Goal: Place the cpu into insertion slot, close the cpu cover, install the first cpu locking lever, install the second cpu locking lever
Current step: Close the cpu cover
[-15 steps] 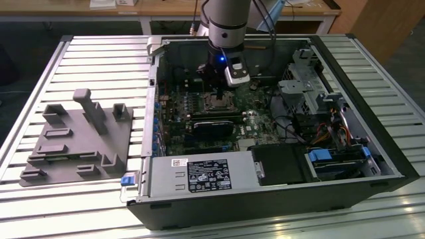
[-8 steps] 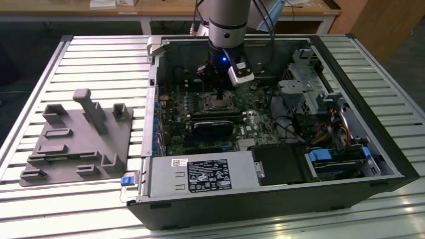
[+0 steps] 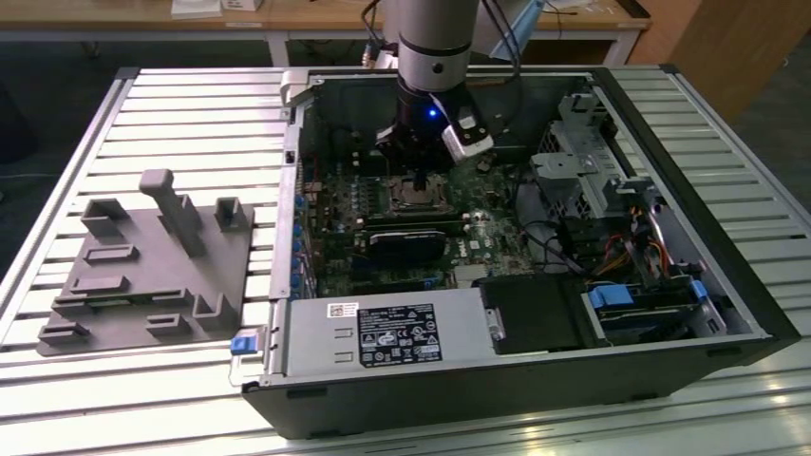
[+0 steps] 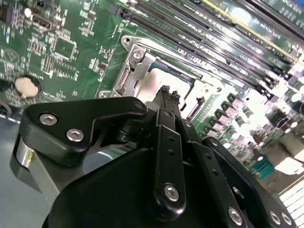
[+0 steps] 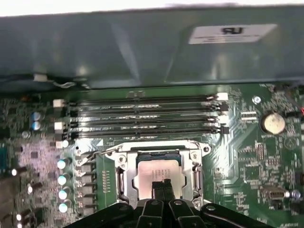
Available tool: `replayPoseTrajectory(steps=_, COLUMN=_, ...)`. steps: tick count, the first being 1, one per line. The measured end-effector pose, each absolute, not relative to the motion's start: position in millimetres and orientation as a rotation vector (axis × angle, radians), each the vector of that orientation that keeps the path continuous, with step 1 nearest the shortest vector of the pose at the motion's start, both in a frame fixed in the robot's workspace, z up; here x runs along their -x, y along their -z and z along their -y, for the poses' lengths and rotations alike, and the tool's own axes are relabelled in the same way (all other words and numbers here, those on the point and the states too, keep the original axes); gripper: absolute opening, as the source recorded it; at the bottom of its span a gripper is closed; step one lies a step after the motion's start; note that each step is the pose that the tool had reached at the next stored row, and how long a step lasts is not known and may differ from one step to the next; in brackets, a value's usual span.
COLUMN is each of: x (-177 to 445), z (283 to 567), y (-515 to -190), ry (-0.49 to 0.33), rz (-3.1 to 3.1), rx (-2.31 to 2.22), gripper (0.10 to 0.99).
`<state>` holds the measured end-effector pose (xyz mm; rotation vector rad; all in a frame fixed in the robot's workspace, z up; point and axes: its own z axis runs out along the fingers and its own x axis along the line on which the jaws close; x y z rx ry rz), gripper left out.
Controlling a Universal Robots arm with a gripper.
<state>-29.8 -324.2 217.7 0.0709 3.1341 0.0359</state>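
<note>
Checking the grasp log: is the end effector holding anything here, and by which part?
Nothing is held: the end effector is shut and empty, its tips over the cpu lying in the insertion slot.

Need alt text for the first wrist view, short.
The hand, fingertips together, is at the edge of the silvery cpu, which lies in the insertion slot on the green board with the grey metal cpu cover framing it. Long black memory slots run between the slot and the grey case wall.
</note>
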Motion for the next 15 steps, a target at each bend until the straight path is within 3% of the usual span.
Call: replayPoseTrajectory(steps=15, x=29.8, z=324.3, y=-224.7, ry=-0.036, rz=-3.132, rx=0.112, gripper=0.106)
